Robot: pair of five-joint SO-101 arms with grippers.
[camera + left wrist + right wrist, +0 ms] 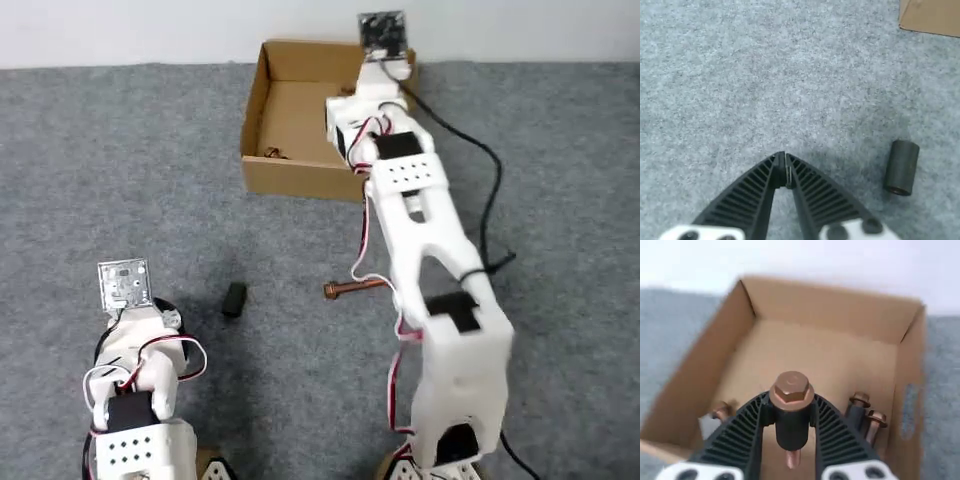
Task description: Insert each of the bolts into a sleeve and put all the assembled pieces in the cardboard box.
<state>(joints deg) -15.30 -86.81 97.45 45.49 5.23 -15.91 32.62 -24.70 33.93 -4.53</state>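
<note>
Over cardboard box (830,305): right jaws clamp black sleeve (791,430) holding copper hex bolt (791,389); left jaws closed, empty.

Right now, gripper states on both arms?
Left gripper: shut, empty, near a loose sleeve.
Right gripper: shut on an assembled piece, over the box.

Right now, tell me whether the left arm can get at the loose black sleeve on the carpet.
Probably yes. The sleeve lies on bare carpet close beside the left tool, nothing between them; the tool is shut, so it must open first.
</note>
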